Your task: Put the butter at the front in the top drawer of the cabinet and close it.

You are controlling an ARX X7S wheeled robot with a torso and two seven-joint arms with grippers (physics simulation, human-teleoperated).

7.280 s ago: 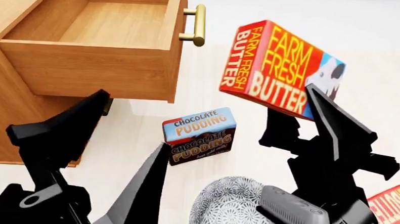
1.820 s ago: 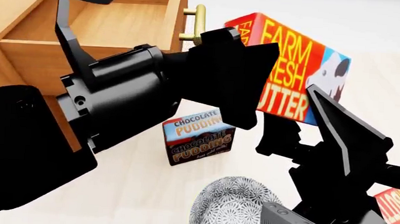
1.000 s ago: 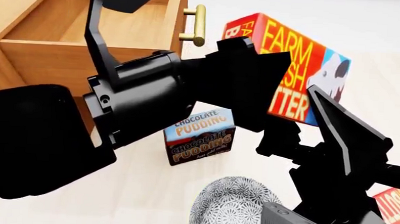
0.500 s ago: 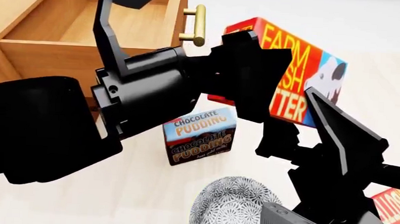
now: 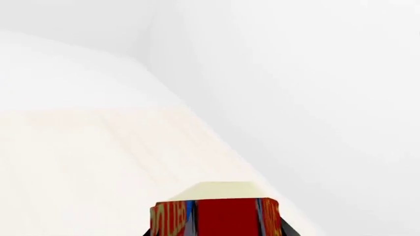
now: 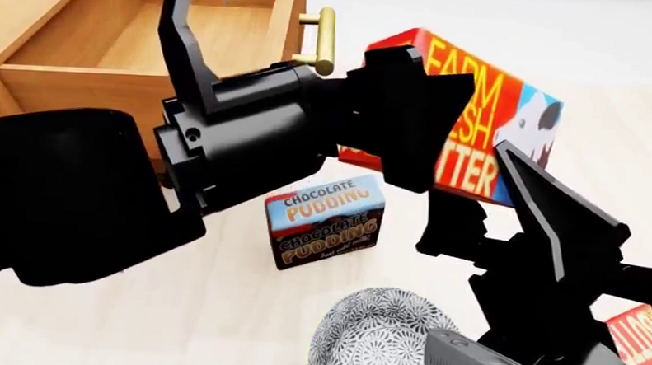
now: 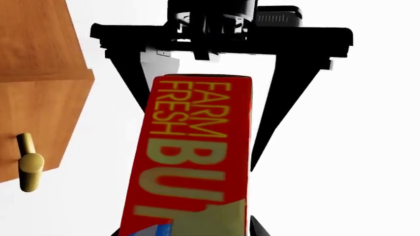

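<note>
The butter [image 6: 494, 116], a red "Farm Fresh Butter" box, hangs tilted in the air right of the cabinet [image 6: 26, 4]. My right gripper [image 6: 490, 198] is shut on its lower end; the right wrist view has the box [image 7: 196, 147] running up from that gripper [image 7: 190, 231]. My left gripper [image 6: 406, 120] reaches across from the left, and its fingers [image 7: 135, 83] lie against both sides of the box's far end. The left wrist view shows that end [image 5: 223, 216] only at its bottom edge. The top drawer [image 6: 77, 85] is pulled open, its brass handle [image 6: 321, 40] close to the butter.
A chocolate pudding box [image 6: 324, 219] stands on the floor below the butter. A patterned bowl [image 6: 368, 341] sits nearer me. Another red box [image 6: 644, 337] shows at the right edge. The drawer front [image 7: 39, 108] and handle [image 7: 29, 167] are beside the held box.
My left arm swung up from the lower left across the drawer and brought its gripper onto the butter. In the last half second the box shifted slightly left.
</note>
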